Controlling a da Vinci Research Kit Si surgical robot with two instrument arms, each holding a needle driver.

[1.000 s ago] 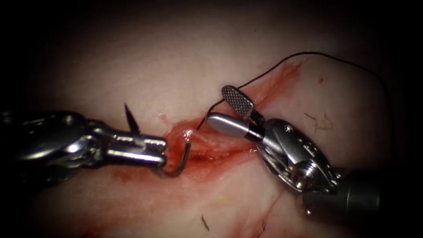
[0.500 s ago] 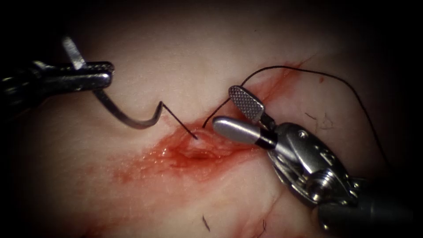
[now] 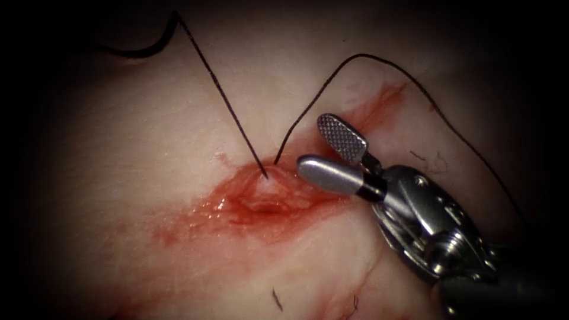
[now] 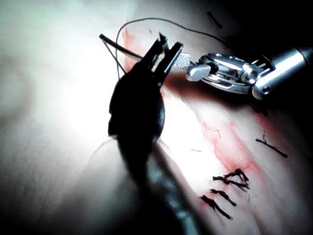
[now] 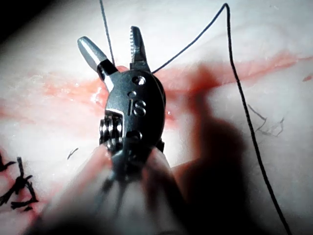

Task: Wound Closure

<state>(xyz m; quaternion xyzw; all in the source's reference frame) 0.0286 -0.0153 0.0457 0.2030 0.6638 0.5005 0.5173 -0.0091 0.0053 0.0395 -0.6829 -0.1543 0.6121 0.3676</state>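
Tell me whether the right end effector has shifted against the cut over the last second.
Yes, slightly. The right end effector, open and holding nothing, has drifted right from the cut in the endoscope view.

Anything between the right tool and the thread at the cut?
Nothing visible: right tool, open and empty, faces the thread at the cut. Left tool holds the needle, out of the tissue.

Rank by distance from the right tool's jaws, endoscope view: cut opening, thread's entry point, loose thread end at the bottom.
From the right tool, jaws open, holding nothing:
1. Thread's entry point, just left of the jaws, at the cut's upper edge.
2. Cut opening, lower left.
3. Loose thread end, far below.
The left tool holds the needle, out of the tissue.
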